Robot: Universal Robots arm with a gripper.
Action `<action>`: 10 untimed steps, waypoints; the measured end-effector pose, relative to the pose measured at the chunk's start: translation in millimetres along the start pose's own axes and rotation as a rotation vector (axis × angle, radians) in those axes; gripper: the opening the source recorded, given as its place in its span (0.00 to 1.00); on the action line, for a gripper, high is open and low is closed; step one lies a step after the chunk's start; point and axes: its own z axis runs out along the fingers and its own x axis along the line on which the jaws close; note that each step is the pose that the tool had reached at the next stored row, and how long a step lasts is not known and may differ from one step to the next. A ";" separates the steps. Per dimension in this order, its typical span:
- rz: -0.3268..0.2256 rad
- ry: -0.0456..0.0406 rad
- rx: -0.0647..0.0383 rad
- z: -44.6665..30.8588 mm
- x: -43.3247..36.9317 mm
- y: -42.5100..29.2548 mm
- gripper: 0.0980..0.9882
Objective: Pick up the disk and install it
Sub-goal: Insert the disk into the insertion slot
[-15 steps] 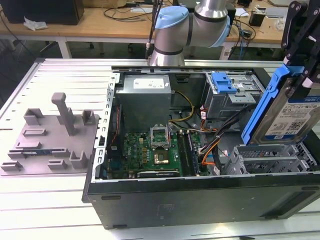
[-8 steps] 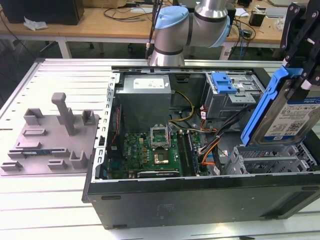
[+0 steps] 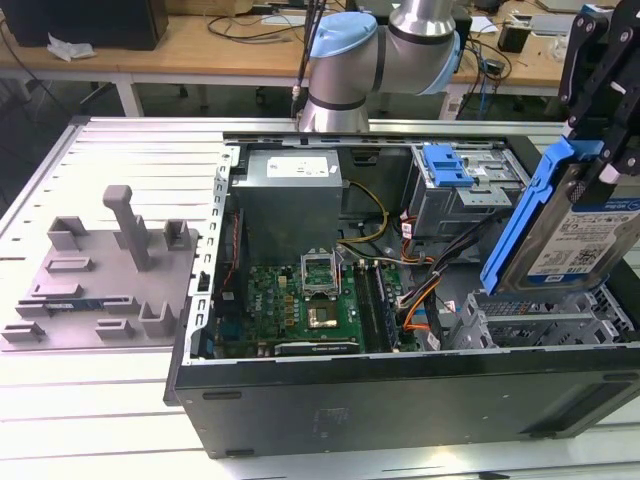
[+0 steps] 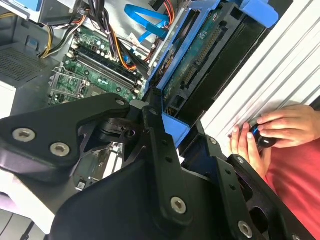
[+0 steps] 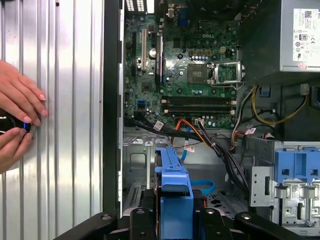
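The disk [image 3: 572, 232] hung tilted over the drive cage [image 3: 545, 322] of the open computer case [image 3: 400, 405], at the exterior view's right. My gripper [image 3: 606, 150] was clamped firmly onto it.

Exterior view. Ribbed silver aluminium table [image 3: 100, 400] carries a black metal computer tower case [image 3: 400, 400], lying on its side, panel off.

Inside the case:
- green motherboard [image 3: 300, 300] on the floor, silver square processor socket [image 3: 320, 268] on it
- grey metal power supply box [image 3: 290, 190] at 12 o'clock of the board, touching its edge
- grey metal drive cage [image 3: 465, 200] at 2 o'clock, small blue plastic latch [image 3: 445, 165] on top
- orange, yellow and black cable bundle [image 3: 420, 300] at 3 o'clock

Grey plastic stand with upright posts [image 3: 100, 280] sits at 9 o'clock of the case, just beside it. Wooden desks [image 3: 200, 45] stand at 12 o'clock, beyond the table.
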 end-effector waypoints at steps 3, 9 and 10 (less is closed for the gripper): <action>-0.002 0.0000 0.000 2.3 0.2 0.0 0.30; -0.002 0.0000 0.000 4.5 2.0 0.1 0.30; -0.002 0.0002 0.000 4.7 2.2 0.0 0.30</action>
